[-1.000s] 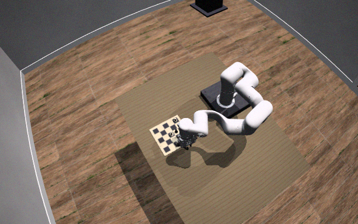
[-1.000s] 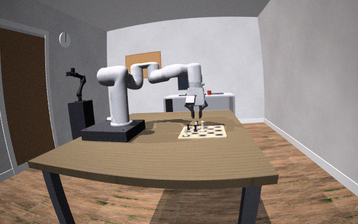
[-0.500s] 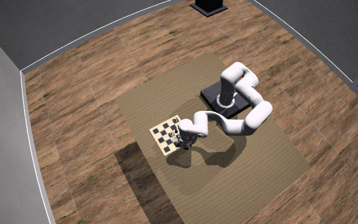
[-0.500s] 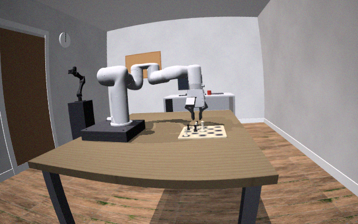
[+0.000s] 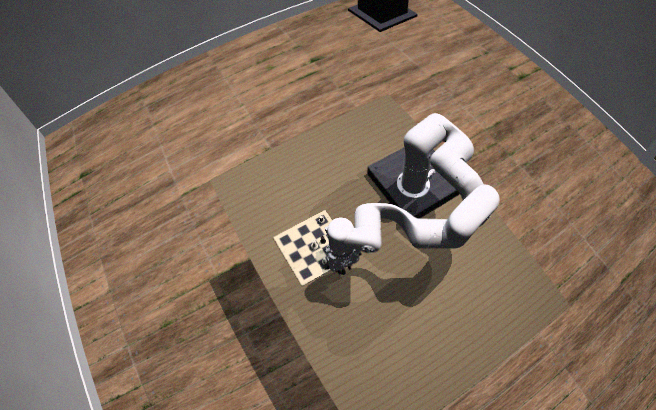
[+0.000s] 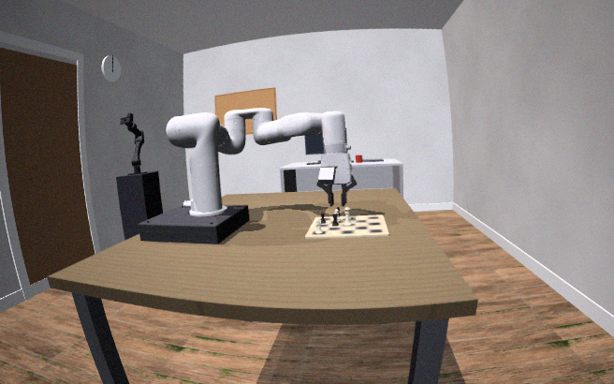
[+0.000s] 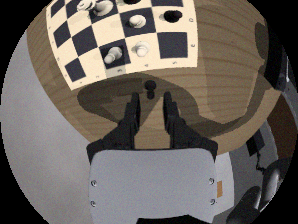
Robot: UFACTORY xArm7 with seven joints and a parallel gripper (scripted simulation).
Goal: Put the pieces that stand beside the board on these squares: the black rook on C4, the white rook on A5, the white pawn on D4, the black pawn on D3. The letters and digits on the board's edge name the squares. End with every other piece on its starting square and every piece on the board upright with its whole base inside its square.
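Note:
The chessboard (image 7: 123, 19) lies on the table and also shows in the top view (image 5: 305, 246) and in the exterior view (image 6: 348, 226). Several white and black pieces stand on it, among them a white piece (image 7: 140, 50) and a black piece (image 7: 173, 15). A small black piece (image 7: 152, 87), seemingly the black pawn, stands on the table just off the board's near edge. My gripper (image 7: 151, 100) hangs above it with its fingers partly apart and nothing between them. The gripper also shows in the exterior view (image 6: 337, 202), above the pieces.
The arm's dark base (image 6: 194, 225) sits on the table left of the board. A second dark pedestal with a small arm (image 6: 136, 187) stands beyond the table. A white counter (image 6: 343, 173) is at the back wall.

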